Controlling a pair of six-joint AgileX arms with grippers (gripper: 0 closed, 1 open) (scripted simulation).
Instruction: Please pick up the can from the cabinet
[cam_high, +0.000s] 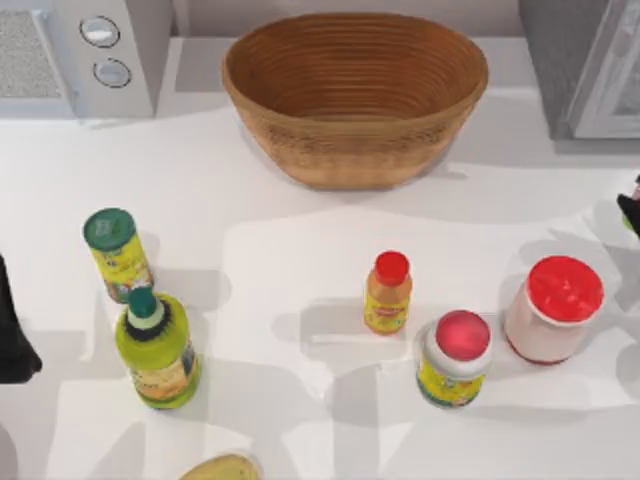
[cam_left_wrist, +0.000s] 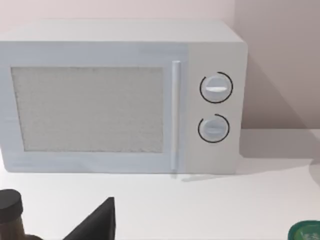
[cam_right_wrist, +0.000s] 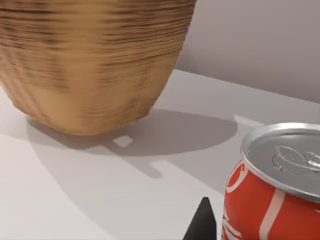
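The can (cam_right_wrist: 277, 185) is red with a silver top and stands very close in the right wrist view, upright, with a black part of my right gripper just beside its side. My right gripper (cam_high: 631, 206) is at the table's right edge, below the cabinet (cam_high: 560, 60). The cabinet is the grey unit at the back right, and its white-framed door (cam_high: 612, 75) stands at an angle. My left arm (cam_high: 15, 335) is parked at the table's left edge.
A woven basket (cam_high: 355, 95) sits at the back middle and a white microwave (cam_high: 85, 55) at the back left. On the table stand a green-lidded tin (cam_high: 115, 255), a green bottle (cam_high: 157, 345), an orange bottle (cam_high: 388, 292), a yellow-labelled jar (cam_high: 455, 358) and a white jar (cam_high: 553, 308).
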